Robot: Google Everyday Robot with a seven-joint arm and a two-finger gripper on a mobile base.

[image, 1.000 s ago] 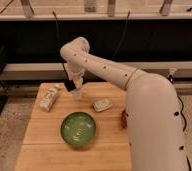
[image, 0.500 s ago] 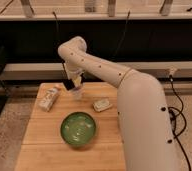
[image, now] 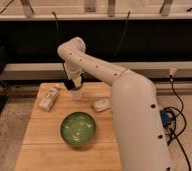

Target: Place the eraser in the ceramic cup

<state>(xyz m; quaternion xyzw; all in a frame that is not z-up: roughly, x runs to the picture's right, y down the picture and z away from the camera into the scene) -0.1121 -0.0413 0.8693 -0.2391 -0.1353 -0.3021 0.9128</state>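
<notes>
The whitish ceramic cup stands upright at the back middle of the wooden table. My gripper hangs right above the cup's rim, touching or nearly touching it. The white arm reaches in from the right foreground and bends down to it. The eraser does not show in this view. The right part of the table is hidden behind my arm.
A white carton-like bottle lies at the back left of the table. A white flat block lies right of the cup. A wide green bowl sits in the middle front. A dark shelf and a rail run behind the table.
My arm's bulk has swung left across the view and now covers the table's right side, where a small reddish-brown piece showed earlier. The gripper has stayed over the cup.
</notes>
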